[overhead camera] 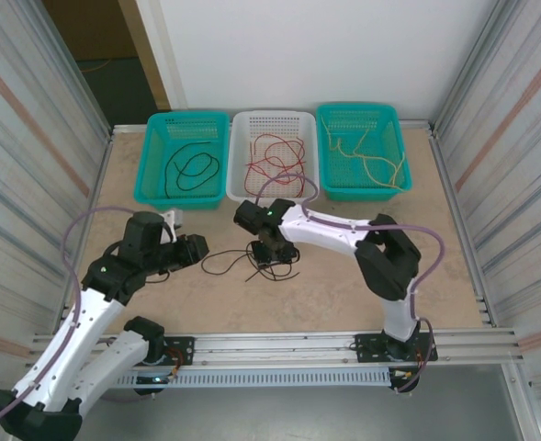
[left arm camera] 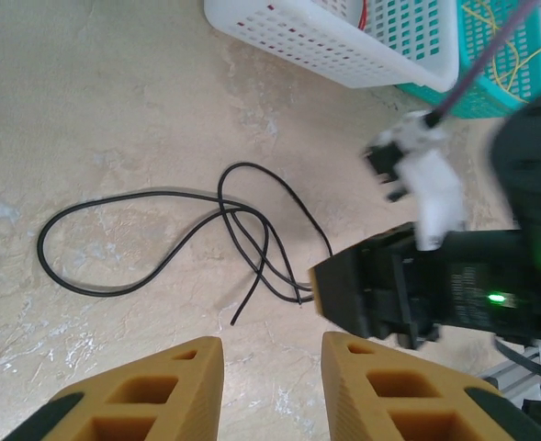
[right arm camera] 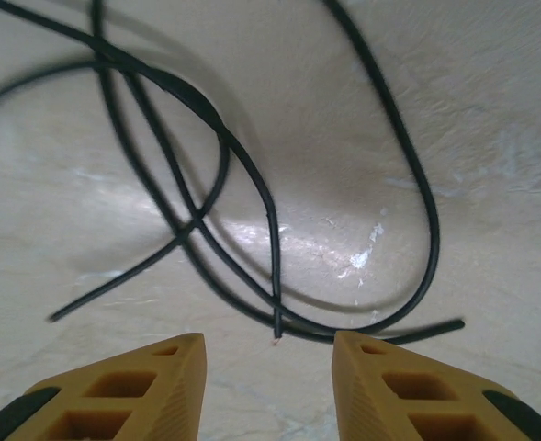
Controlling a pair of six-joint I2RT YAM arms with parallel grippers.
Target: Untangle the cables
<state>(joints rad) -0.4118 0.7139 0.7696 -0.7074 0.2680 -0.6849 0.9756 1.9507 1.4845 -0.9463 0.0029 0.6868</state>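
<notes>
3 baskets sit in a row along the bench (overhead camera: 343,294) far edge, side by side.
- Left teal basket (overhead camera: 188,117), toward the far-left corner: 1 black cable (overhead camera: 193,171) looped on its floor.
- White basket (overhead camera: 272,115), middle: red cables (overhead camera: 272,156) in a loose pile.
- Right teal basket (overhead camera: 357,107), toward the far-right corner: yellow cables (overhead camera: 371,158) strewn across it.

The loose black cables (overhead camera: 242,265) are outside all 3 baskets. They lie flat on bare bench around mid-bench, on the near side of the white basket. The left wrist view shows 1 large loop running out to the left, with strands crossing each other at the middle of the loose black cables (left arm camera: 231,211). How many separate cables make up the tangle cannot be told.

Left claw (overhead camera: 201,248) sits just left of the tangle. Its fingers are apart with nothing between them, so it is released and clear of the cable.

Right claw (overhead camera: 272,255) is over the right side of the tangle. Its fingers are spread with nothing gripped, so it is released too. In its wrist view 1 cut end lies just in front of the gap of the right claw (right arm camera: 268,349), with crossed strands beyond it.
</notes>
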